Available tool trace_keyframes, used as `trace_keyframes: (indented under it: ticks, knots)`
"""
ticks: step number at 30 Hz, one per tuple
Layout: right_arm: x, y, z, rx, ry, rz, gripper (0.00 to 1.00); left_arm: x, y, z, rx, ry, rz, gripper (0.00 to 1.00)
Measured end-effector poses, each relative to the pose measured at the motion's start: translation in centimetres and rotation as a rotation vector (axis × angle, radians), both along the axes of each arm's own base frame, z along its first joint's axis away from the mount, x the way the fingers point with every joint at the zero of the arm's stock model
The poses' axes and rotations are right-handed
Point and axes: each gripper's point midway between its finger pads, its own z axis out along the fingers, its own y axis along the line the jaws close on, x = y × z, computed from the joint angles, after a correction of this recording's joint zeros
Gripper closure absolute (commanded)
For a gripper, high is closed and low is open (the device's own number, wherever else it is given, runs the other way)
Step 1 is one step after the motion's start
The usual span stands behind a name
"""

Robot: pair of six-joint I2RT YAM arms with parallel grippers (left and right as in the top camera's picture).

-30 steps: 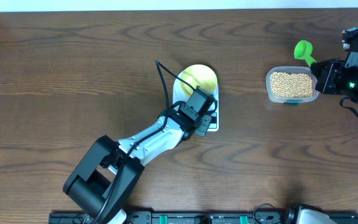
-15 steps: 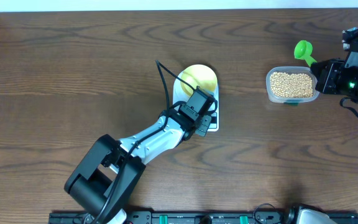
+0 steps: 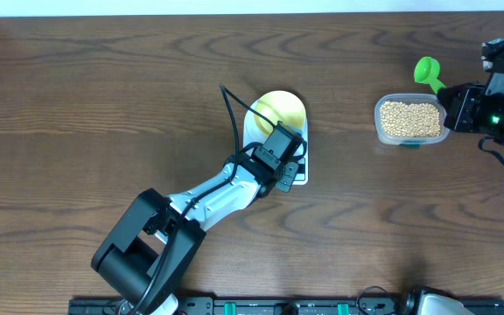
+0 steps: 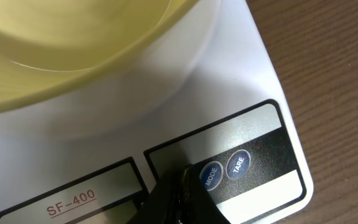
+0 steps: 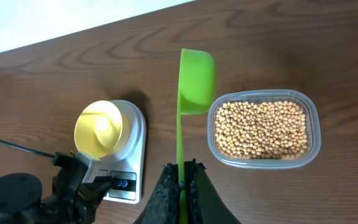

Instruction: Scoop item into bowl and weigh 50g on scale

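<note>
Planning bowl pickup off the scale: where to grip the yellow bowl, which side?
Probably pinch the bowl rim from above, one finger inside: it sits upright, shallow, open on the scale. Use the rim side away from the buttons and the left end effector.

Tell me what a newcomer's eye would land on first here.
The bright green scoop, clamped in the shut right gripper, stands out beside the clear tub of tan beans at the far right. In the middle, the pale yellow bowl sits on the white scale, where the shut left gripper points at the button panel.
</note>
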Motion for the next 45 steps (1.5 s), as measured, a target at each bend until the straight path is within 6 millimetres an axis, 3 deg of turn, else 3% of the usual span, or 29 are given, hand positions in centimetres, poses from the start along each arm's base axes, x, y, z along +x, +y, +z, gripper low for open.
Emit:
trace_keyframes:
  ticks: [45]
  knots:
    - [-0.36, 0.05, -0.34, 0.003, 0.022, -0.002, 0.99, -0.33, 0.16, -0.29, 0.020, 0.030, 0.002, 0.93]
